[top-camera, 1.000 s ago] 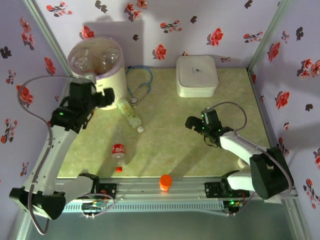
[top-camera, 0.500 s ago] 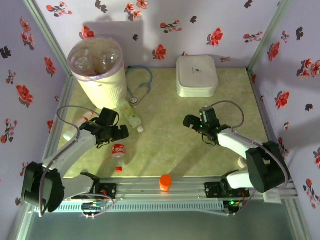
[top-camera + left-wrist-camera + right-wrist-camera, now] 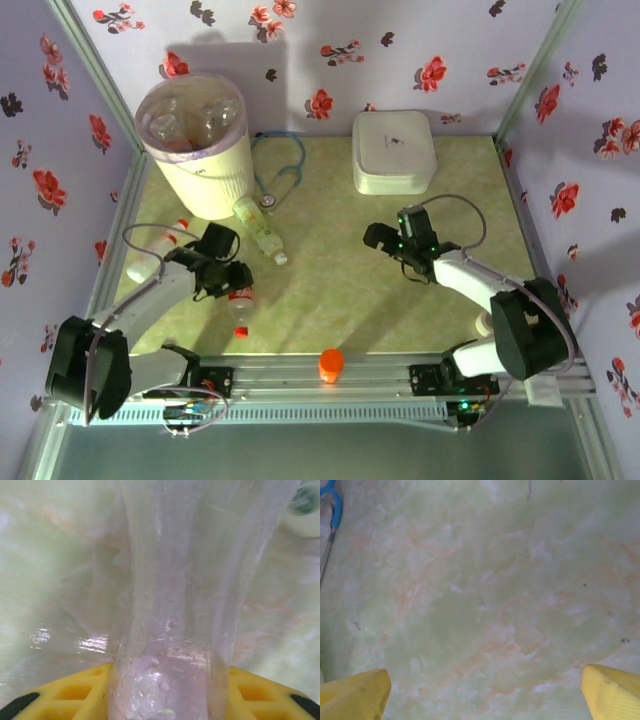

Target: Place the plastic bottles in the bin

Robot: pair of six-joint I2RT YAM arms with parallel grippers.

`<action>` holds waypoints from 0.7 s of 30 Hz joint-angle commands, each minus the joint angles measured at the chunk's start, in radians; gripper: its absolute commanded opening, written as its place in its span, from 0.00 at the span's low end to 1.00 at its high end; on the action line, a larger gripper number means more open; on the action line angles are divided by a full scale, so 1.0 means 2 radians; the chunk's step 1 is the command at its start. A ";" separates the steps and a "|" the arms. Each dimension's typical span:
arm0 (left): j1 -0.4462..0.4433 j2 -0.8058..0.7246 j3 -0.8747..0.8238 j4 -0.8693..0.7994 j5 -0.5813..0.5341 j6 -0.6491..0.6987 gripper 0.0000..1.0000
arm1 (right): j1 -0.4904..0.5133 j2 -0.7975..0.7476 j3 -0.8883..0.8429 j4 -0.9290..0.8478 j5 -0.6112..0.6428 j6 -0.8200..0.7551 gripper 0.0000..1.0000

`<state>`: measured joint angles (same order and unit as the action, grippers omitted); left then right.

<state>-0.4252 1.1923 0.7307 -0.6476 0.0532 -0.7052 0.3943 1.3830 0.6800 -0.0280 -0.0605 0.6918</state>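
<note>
The step in hand is the pickup of one more bottle. The left hand (image 3: 236, 281) is down at the table (image 3: 340, 290), closed on the red-label bottle (image 3: 239, 299), which lies on its side at the near left with its red cap pointing toward the arm bases. In the left wrist view the clear body of that bottle (image 3: 172, 605) fills the gap between the yellow fingers (image 3: 75, 692) and touches both, so the grip looks made, though whether it is firm cannot be told. The bottle seems to rest on the table, not yet lifted. The bin (image 3: 215, 180) stands at the far left corner with several bottles (image 3: 205, 115) already inside. Two more wait outside: a yellow-label bottle (image 3: 262, 232) lying at the bin's foot and a third bottle (image 3: 152, 262) at the left edge of the table. The right hand (image 3: 378, 238) hangs over bare table right of centre, its jaws wide apart and holding nothing. The next move probably calls for a straight lift that clears the yellow-label bottle, a swing back over the bin's rim, and a release only once the bottle is above the opening.
</note>
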 commanded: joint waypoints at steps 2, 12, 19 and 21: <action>0.000 -0.035 0.150 -0.046 -0.004 0.069 0.41 | -0.002 -0.004 0.022 -0.014 -0.005 0.007 0.98; 0.081 0.044 0.481 -0.009 -0.068 0.208 0.43 | -0.002 -0.028 0.009 -0.012 -0.017 0.011 0.98; 0.144 0.188 0.618 0.098 -0.090 0.238 0.42 | -0.002 -0.057 -0.004 -0.024 -0.011 0.001 0.99; 0.151 0.232 0.653 0.101 -0.093 0.242 0.42 | -0.002 -0.062 -0.011 -0.024 -0.011 0.006 0.99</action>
<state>-0.1406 1.5707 1.9686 -0.5095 -0.0937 -0.2806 0.3943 1.2778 0.6857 -0.0452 -0.0830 0.6926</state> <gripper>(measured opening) 0.437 0.986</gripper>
